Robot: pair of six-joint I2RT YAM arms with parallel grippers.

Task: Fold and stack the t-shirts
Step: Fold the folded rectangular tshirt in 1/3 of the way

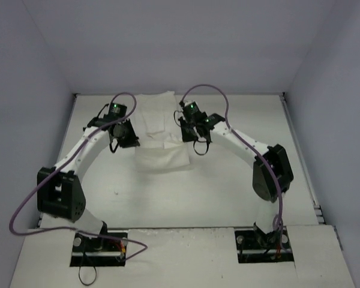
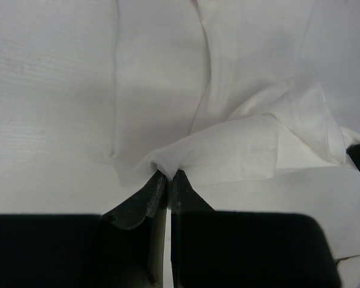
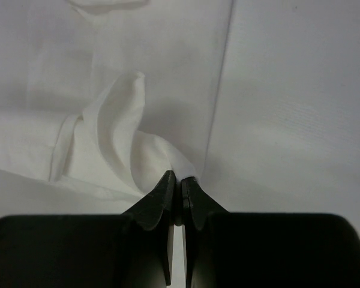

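Note:
A white t-shirt (image 1: 158, 135) lies on the white table in the far middle, part folded, its near part doubled over. My left gripper (image 1: 131, 139) is shut on the shirt's left edge; in the left wrist view (image 2: 168, 174) the cloth (image 2: 228, 147) bunches up from between the fingertips. My right gripper (image 1: 191, 135) is shut on the shirt's right edge; in the right wrist view (image 3: 180, 177) a raised fold of cloth (image 3: 117, 141) runs from the tips. Both hold the cloth well above the table.
White walls close the table at the back and both sides. The table top (image 1: 186, 198) spreads between the shirt and the arm bases. Purple cables (image 1: 210, 90) loop over both arms.

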